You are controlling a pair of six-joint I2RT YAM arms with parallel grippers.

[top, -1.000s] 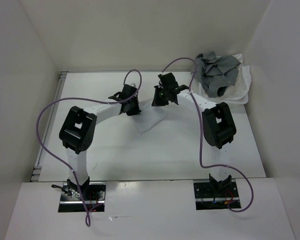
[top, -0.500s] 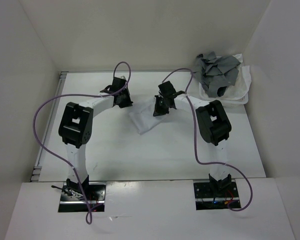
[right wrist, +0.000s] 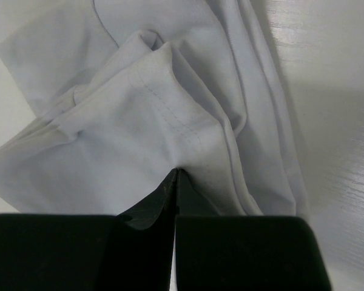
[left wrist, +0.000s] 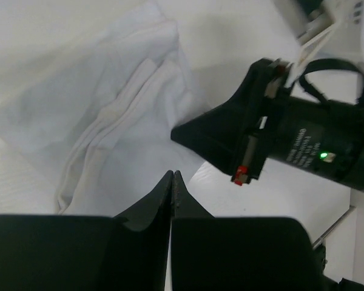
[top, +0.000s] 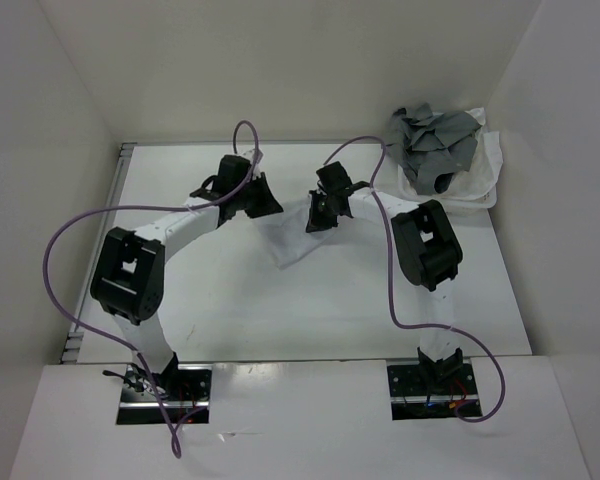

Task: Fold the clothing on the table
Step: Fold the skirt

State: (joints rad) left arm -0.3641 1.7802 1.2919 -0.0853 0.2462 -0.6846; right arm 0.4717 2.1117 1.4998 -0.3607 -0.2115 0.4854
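Note:
The clothing (top: 292, 242), a small white garment, lies crumpled on the table (top: 280, 310) between my two grippers. My left gripper (top: 268, 206) is at its far left edge. In the left wrist view the left gripper (left wrist: 171, 176) is shut, with its tips over the clothing (left wrist: 109, 115) and no fabric visibly between them. My right gripper (top: 320, 224) is on the garment's far right part. Its tips (right wrist: 176, 173) are shut, and the clothing (right wrist: 139, 109) puckers and folds right at them.
A heap of grey garments (top: 430, 145) lies on a white sheet (top: 488, 165) at the table's far right corner. White walls close in the table on the left, back and right. The right gripper's black body (left wrist: 261, 139) is close beside the left fingers.
Over the second the right gripper came down onto the garment, then held still. The left arm's elbow swung out to the left, and its gripper rose over the garment's far left edge.

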